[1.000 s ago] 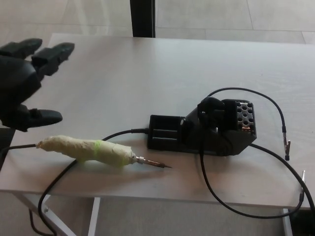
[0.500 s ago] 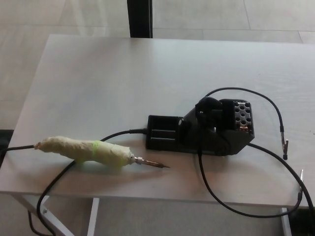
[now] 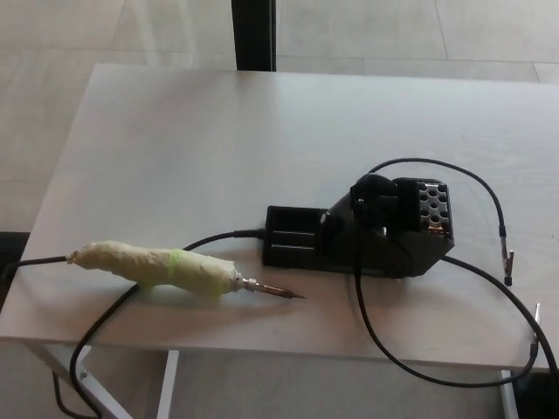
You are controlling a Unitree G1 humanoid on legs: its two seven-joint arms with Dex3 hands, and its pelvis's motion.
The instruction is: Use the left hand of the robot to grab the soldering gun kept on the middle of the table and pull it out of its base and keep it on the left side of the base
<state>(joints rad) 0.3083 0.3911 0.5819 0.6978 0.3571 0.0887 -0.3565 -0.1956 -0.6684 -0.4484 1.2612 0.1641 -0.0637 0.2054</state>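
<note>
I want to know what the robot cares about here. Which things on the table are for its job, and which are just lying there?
For the job:
soldering gun, wrapped in pale tape, lying on the table left of the base
black base, empty of the gun

Just lying about:
black cables looping off the front edge
loose clip leads at the right
dark post behind the table

Neither robot hand is in view.

No readable text, labels, brands or numbers anywhere. Checked the black base (image 3: 367, 236) and the tape-wrapped soldering gun (image 3: 157, 268): plain surfaces, nothing printed at this resolution. Same for the table (image 3: 218, 140) and the cables (image 3: 489, 196): no markings or signs.
</note>
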